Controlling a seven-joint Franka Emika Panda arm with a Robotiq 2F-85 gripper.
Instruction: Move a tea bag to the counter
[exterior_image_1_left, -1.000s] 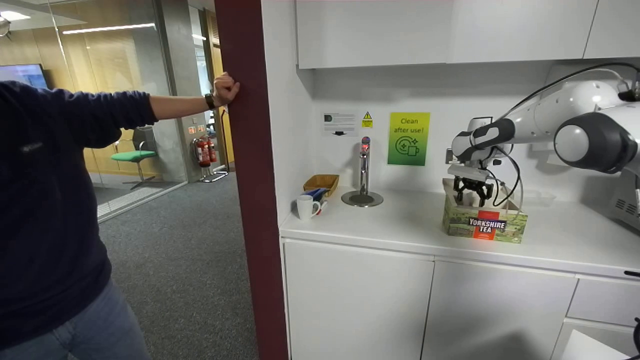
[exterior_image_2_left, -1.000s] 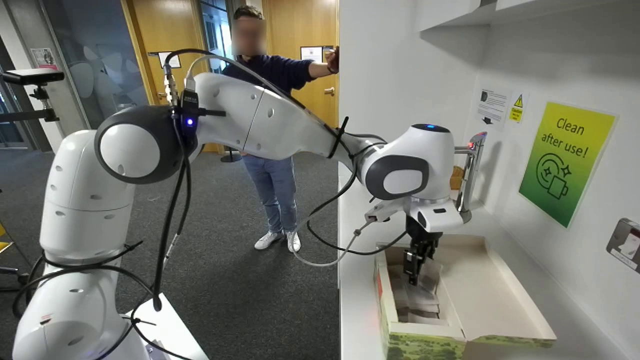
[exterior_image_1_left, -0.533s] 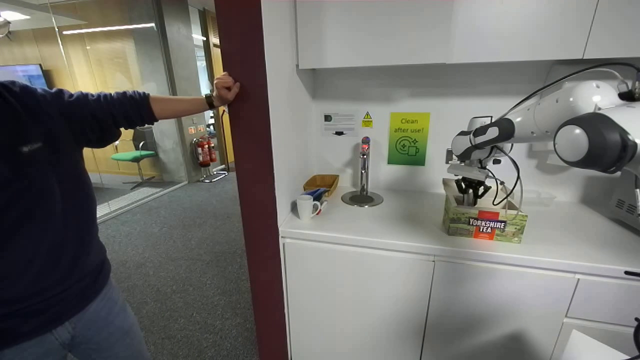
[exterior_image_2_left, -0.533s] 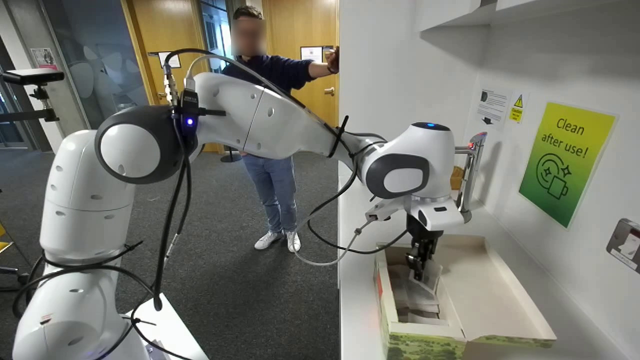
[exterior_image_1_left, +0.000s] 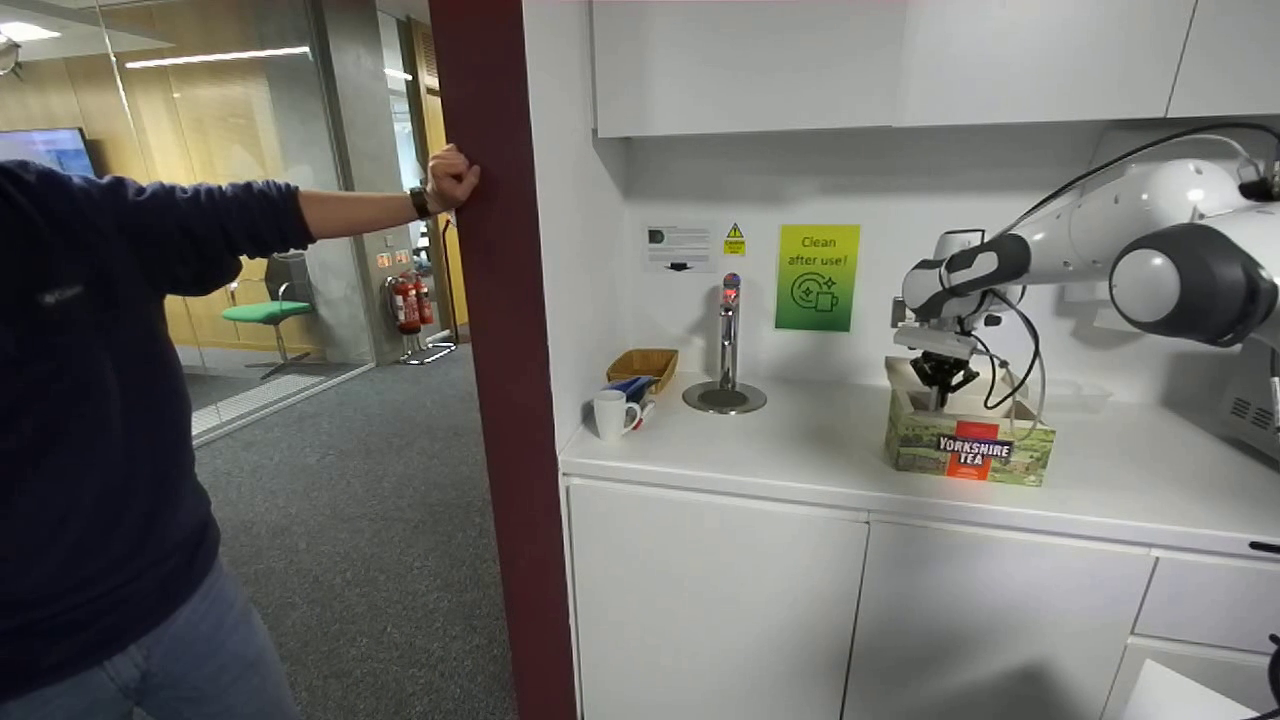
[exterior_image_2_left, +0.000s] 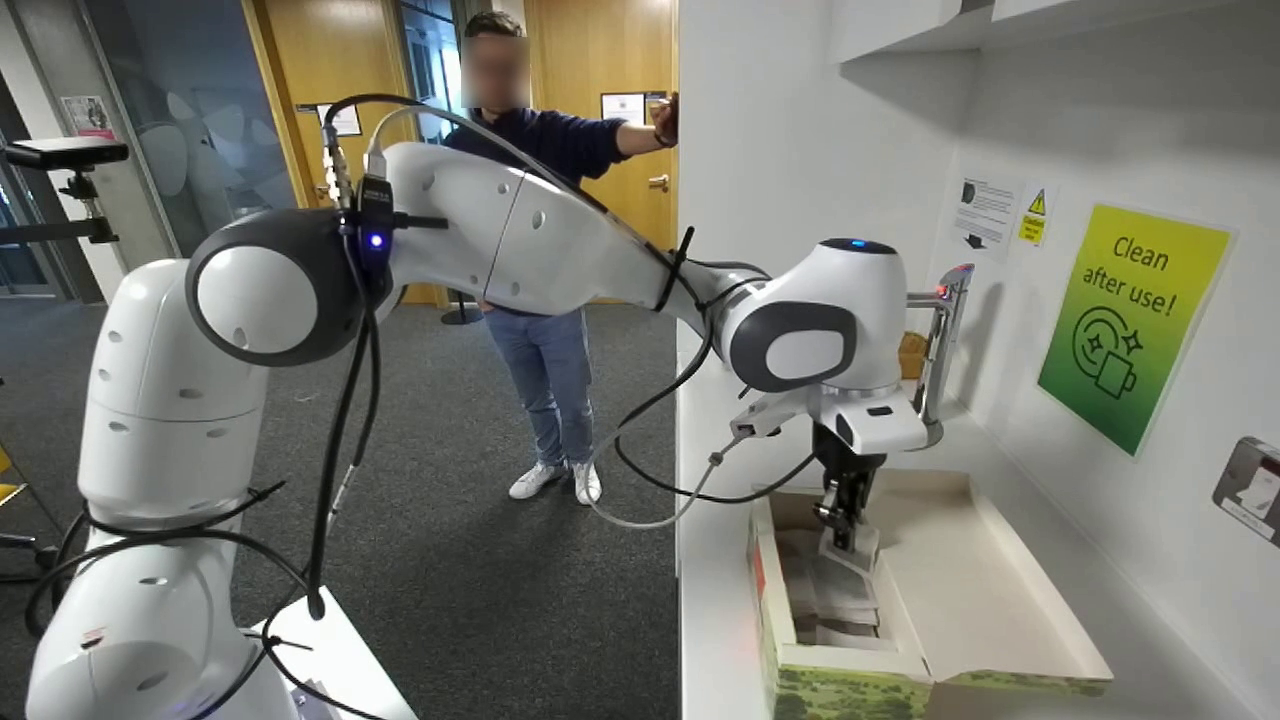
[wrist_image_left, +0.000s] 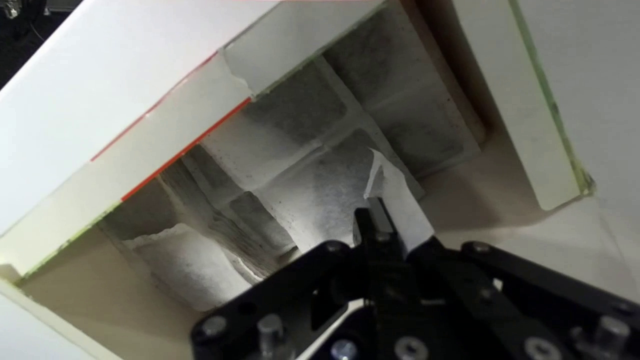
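Tea bag (wrist_image_left: 400, 202) is pinched in the gripper (exterior_image_2_left: 843, 538), fingers pressed together on it. Wrist view: bag touches the visible fingertip (wrist_image_left: 380, 220) and sits between its 1 and 2 o'clock, pale and bent, free corner pointing to 11. Single bag or joined pair, cannot tell. In an exterior view the bag hangs off the fingertip over the box compartment, lower edge slanting toward 4 o'clock. Whether it touches the stack underneath, cannot tell.

More tea bags (wrist_image_left: 330, 185) lie in the box, flat grey-white sheets, from 10 to 12 o'clock of the fingertip in the wrist view; a separate bag (wrist_image_left: 195, 265) lies between 8 and 9.

Tea box (exterior_image_1_left: 920, 450) stands on the white counter (exterior_image_1_left: 780, 450), Yorkshire Tea label facing 6 o'clock in an exterior view. Lid (exterior_image_2_left: 1000, 590) folded back, at 3 o'clock of the compartment in an exterior view.

Clock from the box, in an exterior view: white mug (exterior_image_1_left: 610, 415) at 9, wicker basket (exterior_image_1_left: 645, 362) between 9 and 10, chrome tap (exterior_image_1_left: 729, 335) at 10, green "Clean after use!" poster (exterior_image_1_left: 818, 278) between 10 and 11 on the wall. Well apart at 9: maroon post (exterior_image_1_left: 512, 350), person (exterior_image_1_left: 100, 420) in navy top and jeans, one arm out against it.

Robot arm (exterior_image_2_left: 500, 230) comes down to the gripper from 10 o'clock in an exterior view.
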